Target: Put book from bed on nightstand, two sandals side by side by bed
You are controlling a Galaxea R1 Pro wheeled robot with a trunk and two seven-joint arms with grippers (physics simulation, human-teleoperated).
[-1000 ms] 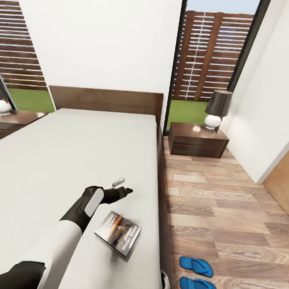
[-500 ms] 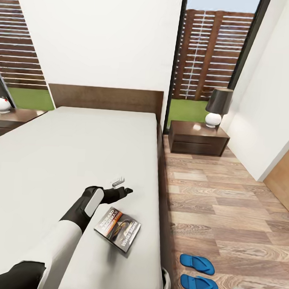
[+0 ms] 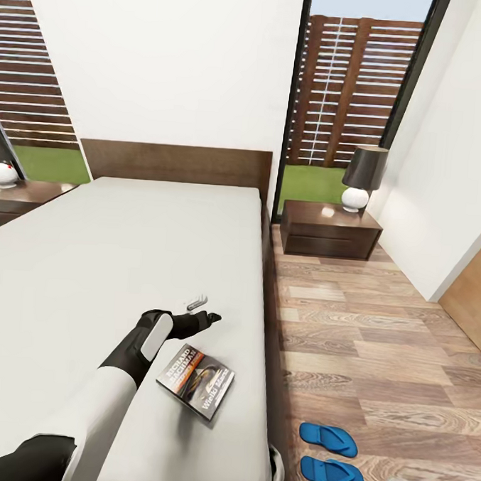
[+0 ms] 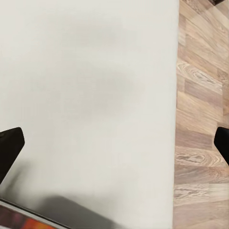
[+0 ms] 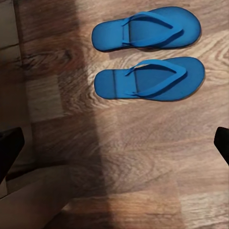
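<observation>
We hover left gripper spread wide, empty, beyond book on bed | sandals paired on floor | risk: thin book slides off the edge under a shallow pinch

Bright, even daylight across the room; tall window behind the nightstand is the evident source, fence and grass outside sharply lit. White walls near blown out, little texture. Mattress of the bed flat pale grey, faint soft shading only. Glossy highlight on the nightstand top beside the lamp. Wide-angle stretch at the head view's edges: window frame leans, floor planks fan out. Slight softness throughout. Right wrist view: a broad dark shadow band lies on the floor beside the sandals. Left wrist view: soft grey shadow on the mattress near the book's edge.
</observation>
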